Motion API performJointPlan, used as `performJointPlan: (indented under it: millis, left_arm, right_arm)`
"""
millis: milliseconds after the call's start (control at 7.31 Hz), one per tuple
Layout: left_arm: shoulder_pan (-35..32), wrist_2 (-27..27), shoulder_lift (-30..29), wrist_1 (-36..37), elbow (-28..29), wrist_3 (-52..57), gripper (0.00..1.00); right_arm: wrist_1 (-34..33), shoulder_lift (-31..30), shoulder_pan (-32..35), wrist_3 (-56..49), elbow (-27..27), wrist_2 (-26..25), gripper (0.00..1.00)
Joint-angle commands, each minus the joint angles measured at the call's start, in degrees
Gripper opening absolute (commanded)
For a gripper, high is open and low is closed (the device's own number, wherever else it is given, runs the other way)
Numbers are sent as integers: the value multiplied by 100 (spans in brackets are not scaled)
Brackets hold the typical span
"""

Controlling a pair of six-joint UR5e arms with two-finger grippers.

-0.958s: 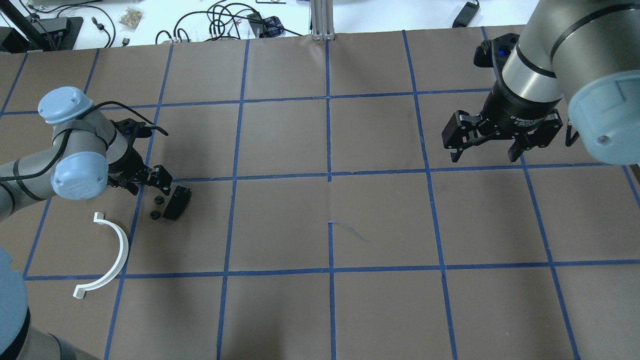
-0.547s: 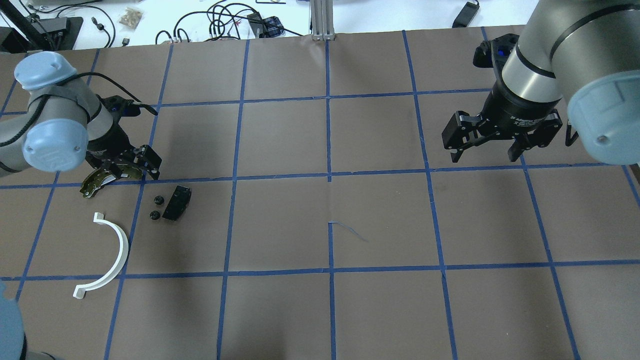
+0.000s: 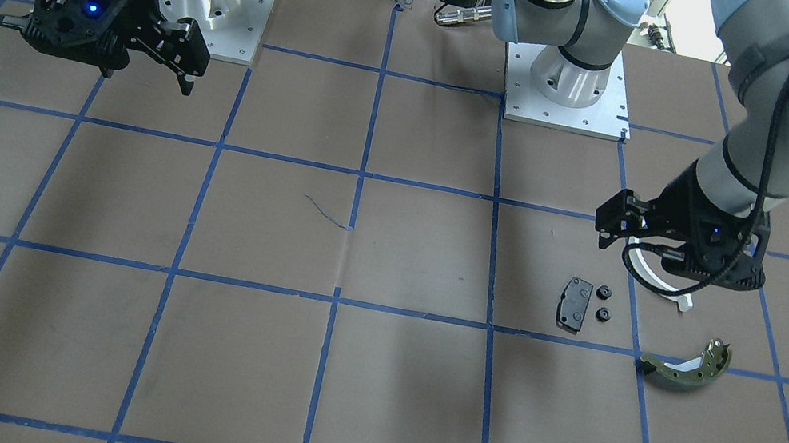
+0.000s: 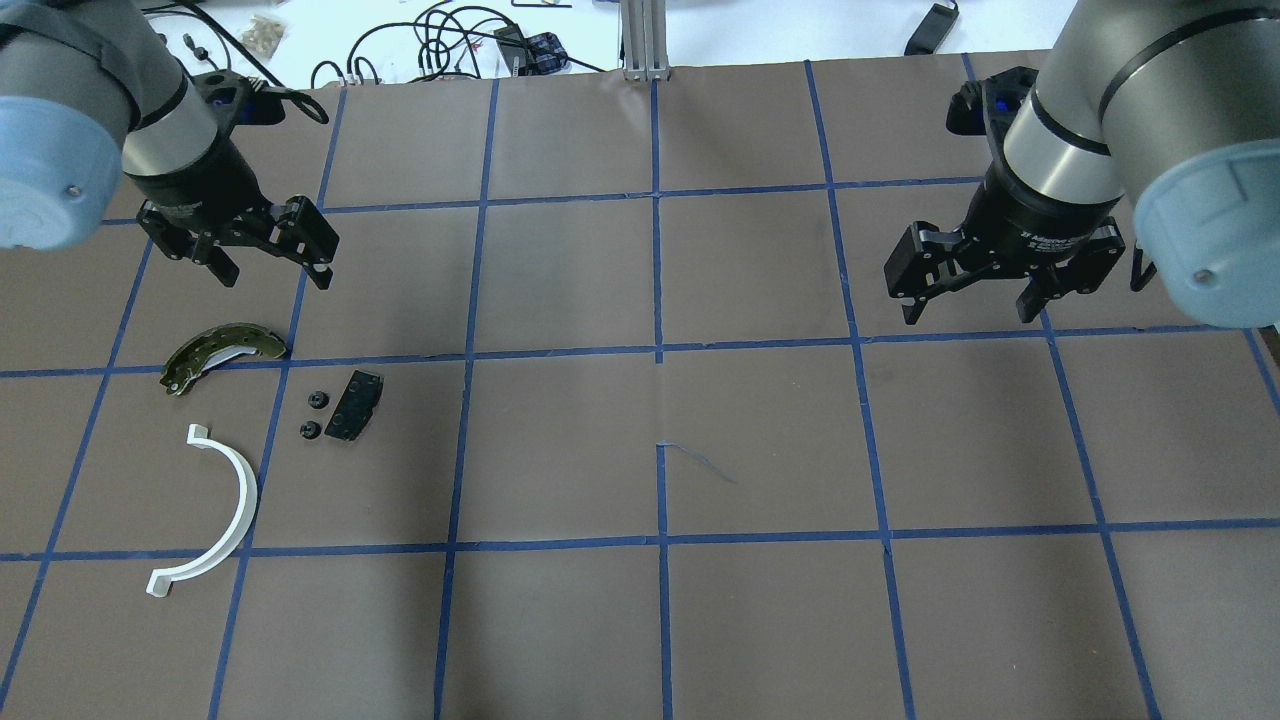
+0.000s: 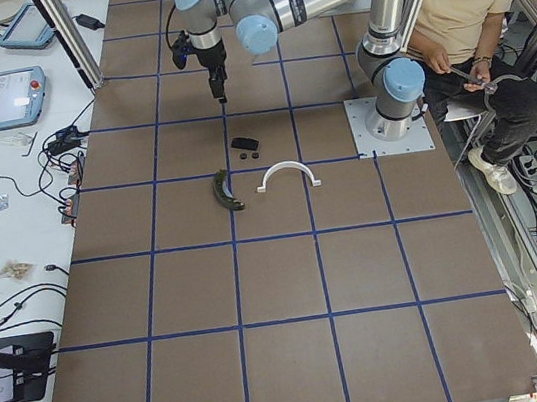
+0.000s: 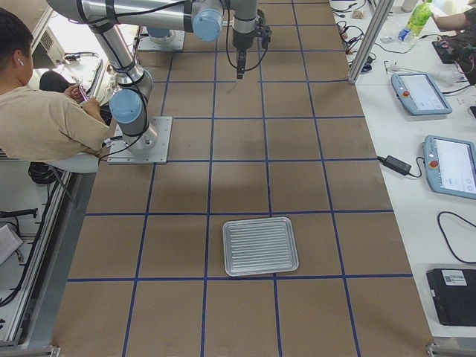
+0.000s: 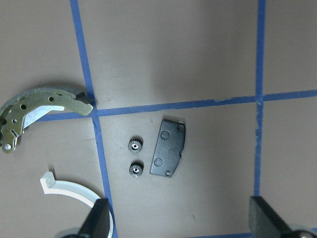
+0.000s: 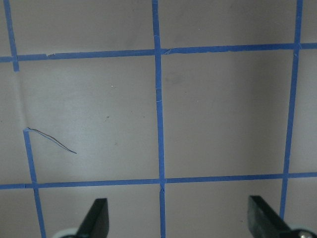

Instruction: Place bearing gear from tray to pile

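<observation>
Two small black bearing gears [image 4: 317, 400] [image 7: 134, 145] lie on the table beside the black brake pad [image 4: 354, 405] [image 7: 169, 148]. The olive brake shoe [image 4: 222, 352] and the white half-ring [image 4: 215, 510] lie close by; together they form the pile. My left gripper [image 4: 275, 275] hangs open and empty above the table, just beyond the pile; its fingers [image 7: 96, 220] frame the parts from above. My right gripper [image 4: 968, 312] is open and empty over bare table at the far right. The ribbed silver tray [image 6: 260, 245] shows only in the exterior right view, with nothing visible in it.
Blue tape lines grid the brown table cover [image 4: 660, 440]. Cables and small items lie on the white bench beyond the table's far edge [image 4: 450, 40]. A seated person [image 5: 469, 19] is behind the robot's bases.
My left gripper has risen and drawn back from beside the brake pad toward the far left, uncovering the brake shoe. The gears, pad and half-ring stay put. The right arm has not moved.
</observation>
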Motion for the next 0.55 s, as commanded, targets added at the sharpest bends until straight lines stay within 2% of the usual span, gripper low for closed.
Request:
performJointPlan:
  millis: [0,137,410]
  left_arm:
    - [-553,-49,622,-172,8,-476,100]
    - [-887,11,616,-111,52,-801,100]
    - [-1153,-303,580,-206,236,-874,100]
  right_arm:
    - [0,-35,0,6,0,-14,100]
    - [0,-44,0,59,0,-31,100]
    - [0,-53,0,59,-9,-14,100]
